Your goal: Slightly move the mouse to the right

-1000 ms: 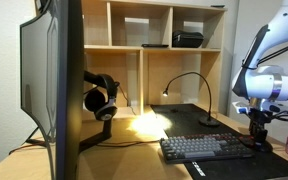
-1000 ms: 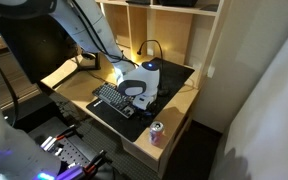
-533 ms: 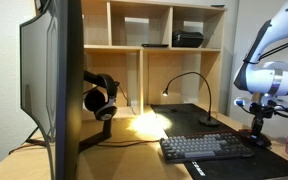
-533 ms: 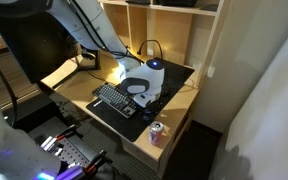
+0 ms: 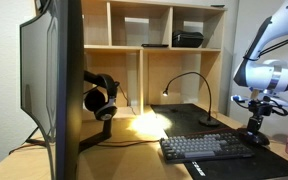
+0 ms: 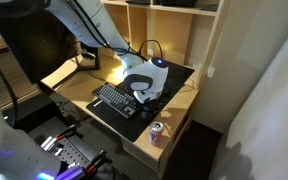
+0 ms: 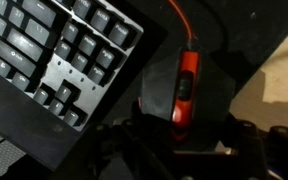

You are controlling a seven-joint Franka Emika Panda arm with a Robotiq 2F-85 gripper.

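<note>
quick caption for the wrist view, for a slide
Wrist view: gripper holding the black mouse, with the keyboard just beside it.

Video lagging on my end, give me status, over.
Tool closed on mouse, holding it. Mouse just above black mat, close beside keyboard. Drink can farther off on desk.

Light wooden desk [image 5: 134,137] across 6 o'clock, open cubby shelving [image 5: 139,47] behind it at 12. Gooseneck lamp [image 5: 168,94] just off centre toward 3 o'clock, bent low, warm pool of light on the wood below. Plain white wall [image 6: 264,90] at 3 o'clock in an exterior view.
</note>
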